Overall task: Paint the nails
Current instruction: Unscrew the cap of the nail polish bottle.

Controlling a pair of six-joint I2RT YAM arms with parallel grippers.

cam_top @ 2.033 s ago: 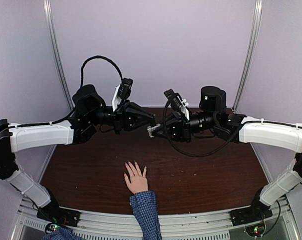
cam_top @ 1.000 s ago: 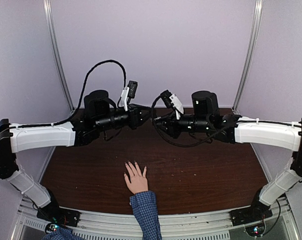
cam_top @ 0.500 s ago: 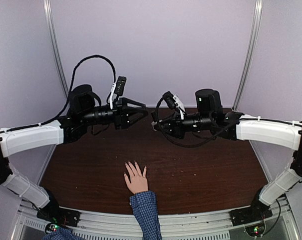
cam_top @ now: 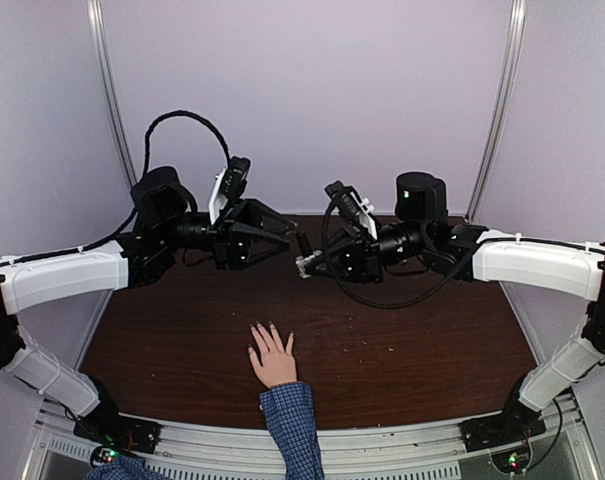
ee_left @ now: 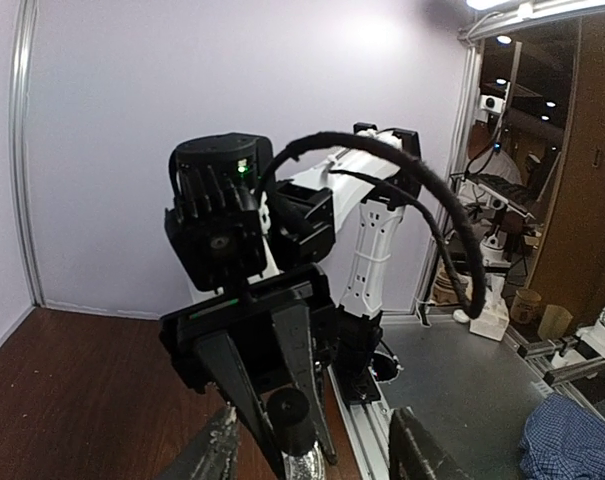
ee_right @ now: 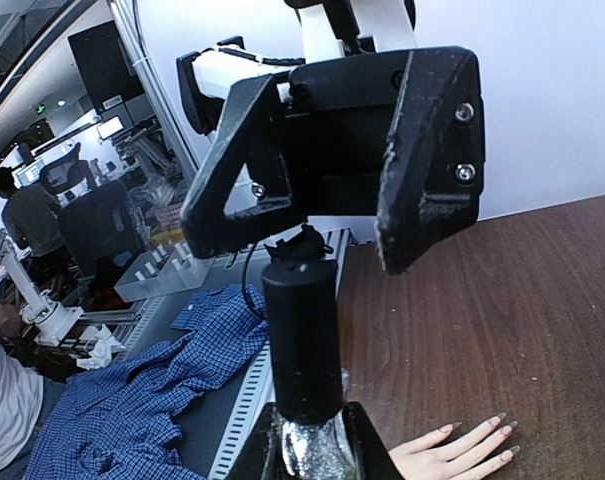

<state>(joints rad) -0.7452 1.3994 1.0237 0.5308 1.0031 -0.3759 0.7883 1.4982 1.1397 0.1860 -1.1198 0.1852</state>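
Light-skinned human hand [cam_top: 274,362] lies spread at lower centre of your dark wooden table [cam_top: 412,345], nails [cam_top: 269,328] pointing up-frame. Upper centre, right gripper [cam_top: 307,264] clamps a glittery black-capped bottle [ee_right: 303,340]; left gripper [cam_top: 285,238] gapes just beside it.

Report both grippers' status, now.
Left gripper: open, holding nothing.
Right gripper: shut on the polish bottle.

Surface [cam_top: 412,350]: dark brown wood grain.
Hand [cam_top: 273,362]: lies flat on it, palm down, by the near edge, slightly left of centre, fingers spread toward the far side.
Nails [cam_top: 272,326]: long, facing up.
Cuff [cam_top: 290,405]: blue checked, crossing the near edge.
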